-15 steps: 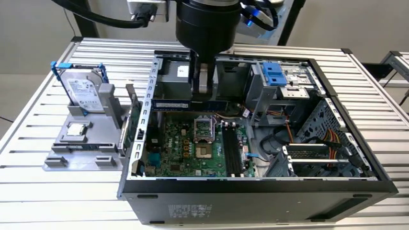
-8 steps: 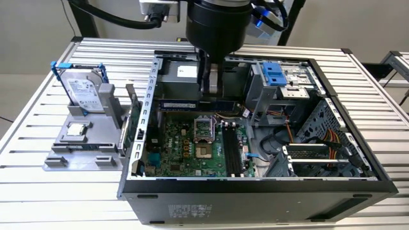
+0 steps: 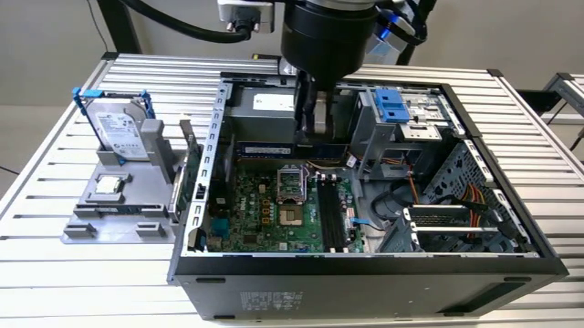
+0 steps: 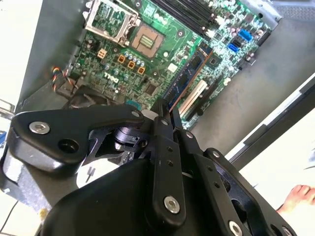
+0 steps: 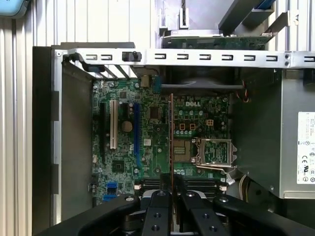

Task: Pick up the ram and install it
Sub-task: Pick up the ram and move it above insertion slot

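While the hard drive (image 3: 120,133) stands off at the exterior view's left, the gripper (image 3: 313,140) pinches the ram (image 3: 264,148) above the open computer case (image 3: 365,263), and I reckon it wants holding level, square over the black slots (image 3: 330,212).

Bright, diffuse light makes the slatted surface (image 3: 46,205) gleam pale around the computer case (image 3: 365,280), whose interior sits in soft shadow, while in the second wrist view everything beyond the case walls washes out white.
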